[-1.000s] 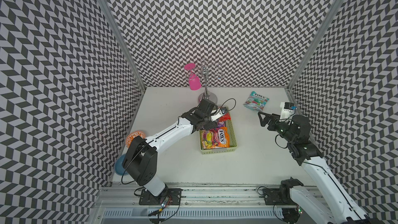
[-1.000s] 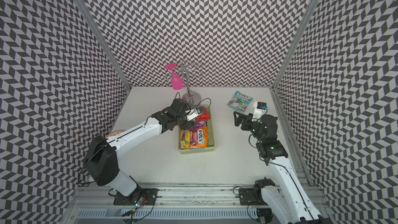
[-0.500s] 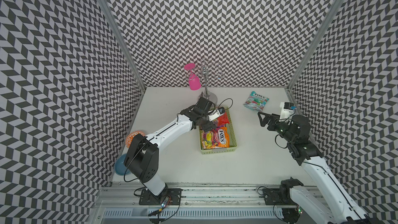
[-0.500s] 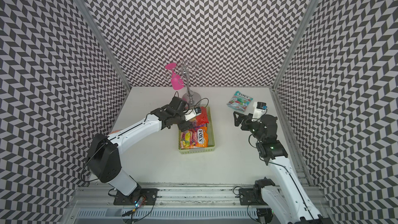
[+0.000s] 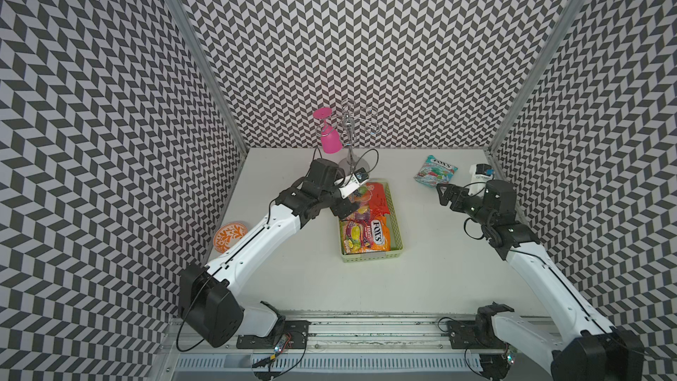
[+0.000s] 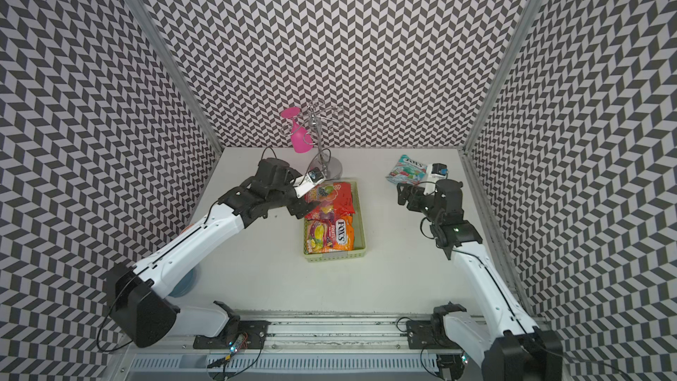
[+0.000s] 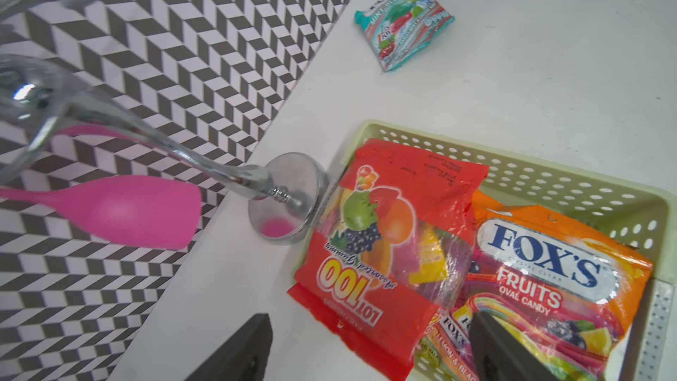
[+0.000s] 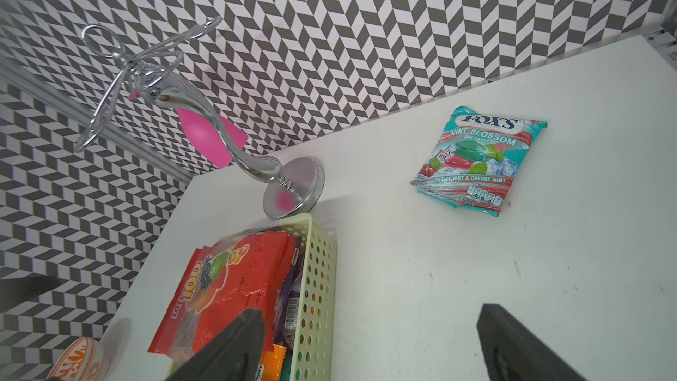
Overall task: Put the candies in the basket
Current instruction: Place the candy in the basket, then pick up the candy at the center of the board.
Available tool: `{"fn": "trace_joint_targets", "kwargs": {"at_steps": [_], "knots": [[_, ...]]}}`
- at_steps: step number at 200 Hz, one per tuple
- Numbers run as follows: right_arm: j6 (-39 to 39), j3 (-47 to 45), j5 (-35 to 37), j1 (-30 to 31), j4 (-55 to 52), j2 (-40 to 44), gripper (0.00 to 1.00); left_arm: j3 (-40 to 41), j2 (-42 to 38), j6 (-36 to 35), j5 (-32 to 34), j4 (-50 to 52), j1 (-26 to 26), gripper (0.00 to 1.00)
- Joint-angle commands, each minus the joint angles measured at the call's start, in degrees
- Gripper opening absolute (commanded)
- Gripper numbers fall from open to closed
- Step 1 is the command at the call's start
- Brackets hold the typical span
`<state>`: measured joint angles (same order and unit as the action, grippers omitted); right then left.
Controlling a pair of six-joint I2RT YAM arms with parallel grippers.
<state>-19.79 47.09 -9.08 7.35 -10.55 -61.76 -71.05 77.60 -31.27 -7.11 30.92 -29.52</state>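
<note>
**One candy bag on the table, the others heaped in the basket**

Nearest, at the left edge of the white table (image 5: 293, 280), lies a blue dish, with an orange-and-white plate (image 5: 230, 236) just beyond it. Mid-table sits the pale-green basket (image 5: 372, 256), its long sides running near to far. An orange FOX'S bag (image 5: 370, 238) fills its near half, and the left wrist view shows more bags tucked under it. A red bag (image 5: 373, 197) printed with fruit tops the pile at the far end, and in the left wrist view one edge (image 7: 304, 287) laps over the basket's left rim.

The left gripper (image 5: 346, 210) hovers at that left rim beside the red bag, fingers (image 7: 252, 339) spread wide and gripping nothing. To the right, clear of the basket, the right gripper (image 5: 441, 194) hangs above bare table with its fingers (image 8: 238, 342) just as wide and nothing between them.

Just beyond it a teal FOX'S bag (image 5: 436, 172) lies flat near the table's far right corner, touching neither gripper. At the far wall a chrome stand (image 5: 351, 155) rises just behind the basket, with a pink glass (image 5: 329, 139) hung upside down from it.
</note>
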Motion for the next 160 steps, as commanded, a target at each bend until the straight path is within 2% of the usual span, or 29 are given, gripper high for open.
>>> {"fn": "trace_joint_targets", "kwargs": {"at_steps": [1,11,17,35,76,113,114,118,160], "knots": [[3.57,5.12,7.13,1.90,-3.13,-4.56,0.92,2.67,-3.75,3.50,-3.62,-1.72,3.44,0.90],[6.15,7.89,10.87,3.63,-4.75,-7.69,0.91,4.46,-5.59,4.09,-3.91,-2.53,4.67,0.92],[7.69,9.87,13.44,4.75,-6.04,-9.86,0.91,5.49,-6.54,4.64,-4.22,-2.89,5.45,0.98],[11.27,15.65,19.42,7.40,-9.92,-16.17,0.91,7.57,-8.73,6.01,-6.81,-3.14,8.86,0.99],[11.30,27.54,23.36,8.11,-17.00,-30.50,0.88,12.33,-13.68,8.30,-11.88,-4.66,14.92,0.99],[11.04,36.15,23.45,6.15,-19.27,-40.36,0.88,14.45,-15.93,9.11,-14.36,-5.74,18.02,0.99],[7.11,36.56,22.41,6.08,-19.30,-40.54,0.87,14.49,-15.96,9.07,-14.48,-5.80,18.06,0.99],[5.17,37.44,21.44,5.47,-19.40,-41.37,0.86,14.53,-16.06,9.20,-14.70,-5.78,18.46,0.99],[-2.64,44.57,10.22,-1.56,-18.44,-49.42,0.84,14.62,-16.90,9.72,-15.24,-6.31,20.74,0.99]]}}
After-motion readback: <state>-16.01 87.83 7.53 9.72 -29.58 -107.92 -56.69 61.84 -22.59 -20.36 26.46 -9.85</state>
